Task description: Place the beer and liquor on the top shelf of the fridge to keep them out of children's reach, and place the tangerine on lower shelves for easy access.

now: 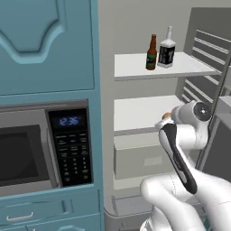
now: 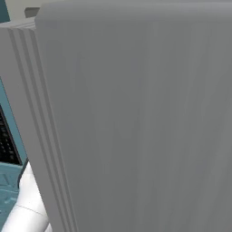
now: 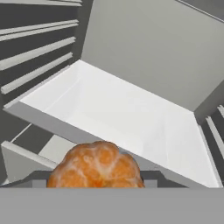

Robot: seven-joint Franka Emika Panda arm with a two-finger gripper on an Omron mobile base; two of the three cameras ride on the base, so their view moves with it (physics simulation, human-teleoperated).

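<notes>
On the fridge's [image 1: 135,27] top shelf [image 1: 133,66] the brown beer [image 1: 151,53] and the clear liquor [image 1: 166,48] stand upright side by side. My gripper [image 1: 168,118] is still in front of one of the lower shelves [image 1: 135,115], just below the top one, and is shut on the tangerine [image 1: 166,116]. In the hand view the orange tangerine [image 3: 95,168] sits between the jaws at the bottom, in front of and above that white lower shelf [image 3: 131,118]. Its bulk hides the fingertips.
The white drawer box [image 1: 140,160] sits under the lower shelf. Ribs line the fridge's inner side wall on the right. A microwave [image 1: 40,149] is set in teal cabinets [image 1: 45,45] to the left.
</notes>
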